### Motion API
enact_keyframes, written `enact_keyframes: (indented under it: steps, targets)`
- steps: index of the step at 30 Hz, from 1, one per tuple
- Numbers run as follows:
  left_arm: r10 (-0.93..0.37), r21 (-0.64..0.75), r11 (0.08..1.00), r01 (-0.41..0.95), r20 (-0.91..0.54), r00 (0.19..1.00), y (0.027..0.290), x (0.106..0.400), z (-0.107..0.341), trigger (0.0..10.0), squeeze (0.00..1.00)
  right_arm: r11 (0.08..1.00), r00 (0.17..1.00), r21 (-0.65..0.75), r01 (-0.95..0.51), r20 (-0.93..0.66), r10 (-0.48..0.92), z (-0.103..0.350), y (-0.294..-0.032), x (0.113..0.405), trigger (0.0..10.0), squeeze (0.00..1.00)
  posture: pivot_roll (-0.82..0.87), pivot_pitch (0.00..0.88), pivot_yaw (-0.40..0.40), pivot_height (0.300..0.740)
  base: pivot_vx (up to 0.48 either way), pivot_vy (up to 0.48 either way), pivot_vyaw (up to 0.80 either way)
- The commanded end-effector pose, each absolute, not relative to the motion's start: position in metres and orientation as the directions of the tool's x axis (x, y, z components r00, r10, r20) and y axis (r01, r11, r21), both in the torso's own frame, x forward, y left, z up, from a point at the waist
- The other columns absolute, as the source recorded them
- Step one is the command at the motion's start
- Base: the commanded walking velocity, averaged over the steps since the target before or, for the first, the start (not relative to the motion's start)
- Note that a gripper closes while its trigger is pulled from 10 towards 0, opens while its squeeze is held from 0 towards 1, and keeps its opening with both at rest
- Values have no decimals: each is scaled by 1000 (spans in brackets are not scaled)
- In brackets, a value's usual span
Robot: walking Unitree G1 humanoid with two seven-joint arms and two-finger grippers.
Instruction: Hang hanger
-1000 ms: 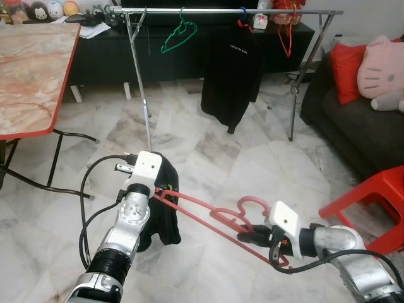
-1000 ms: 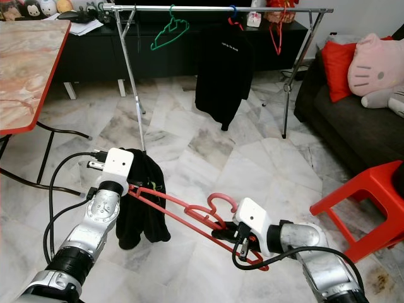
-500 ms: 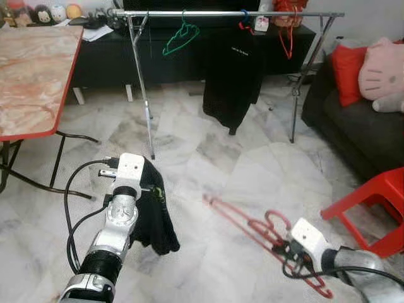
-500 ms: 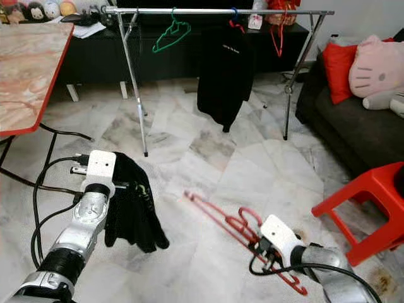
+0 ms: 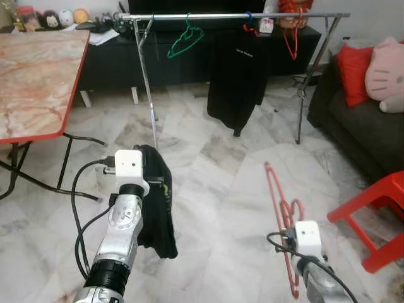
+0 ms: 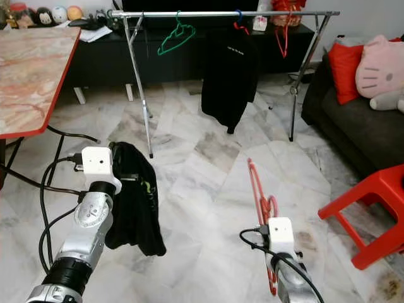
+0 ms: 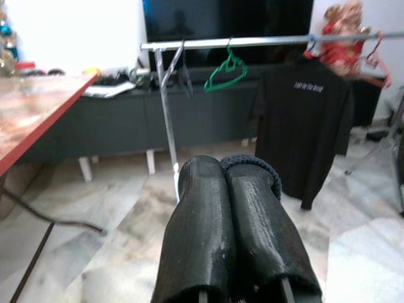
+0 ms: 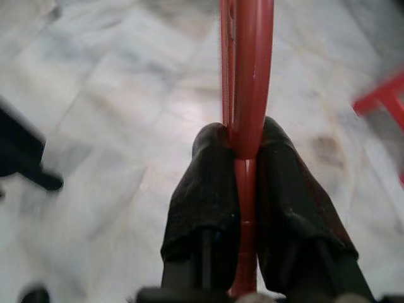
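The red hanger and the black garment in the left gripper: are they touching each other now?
Apart. In the left eye view, the red hanger, held by the right gripper, has bare marble floor between it and the black garment in the left gripper.

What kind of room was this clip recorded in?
Most likely a home living room: a dark sofa with plush cushions, a low black TV cabinet along the wall, and a metal clothes rack standing on the marble floor.
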State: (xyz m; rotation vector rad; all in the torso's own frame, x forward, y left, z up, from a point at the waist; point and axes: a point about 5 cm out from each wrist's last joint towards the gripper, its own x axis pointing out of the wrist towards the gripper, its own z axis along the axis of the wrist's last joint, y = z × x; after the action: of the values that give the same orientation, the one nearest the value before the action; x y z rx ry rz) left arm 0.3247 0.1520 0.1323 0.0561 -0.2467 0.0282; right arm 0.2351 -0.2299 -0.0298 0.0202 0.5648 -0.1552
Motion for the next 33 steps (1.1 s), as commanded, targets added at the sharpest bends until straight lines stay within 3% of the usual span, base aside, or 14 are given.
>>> enact_keyframes:
  steps: [1,7,12,16,24,33]
  targets:
    - [17,18,1000,-23,293,956,152,321,142,10000,0,958,801,44,284,-560,-212,-38,-238,225,10000,0,-130,12,-28,740,0,0,0]
    - [-15,10,1000,13,290,957,154,315,143,10000,0,951,718,10,308,-659,-226,-61,-232,200,10000,0,-121,0,-20,740,0,0,0]
    - [-19,5,1000,19,296,955,155,316,148,10000,0,926,694,47,375,-677,-246,-66,-230,194,10000,0,-121,0,-11,740,0,0,0]
    - [-43,0,999,45,300,953,150,318,153,10000,0,953,566,-42,300,-796,-213,-84,-218,171,10000,0,-119,0,-1,740,0,0,0]
    - [-55,-3,998,58,287,956,151,316,153,10000,0,959,463,-88,270,-861,-209,-99,-215,135,10000,0,-123,0,14,740,0,0,0]
    - [-76,-9,997,82,285,955,144,318,155,10000,0,978,445,-111,178,-877,-181,-103,-211,126,10000,0,-133,0,26,740,0,0,281]
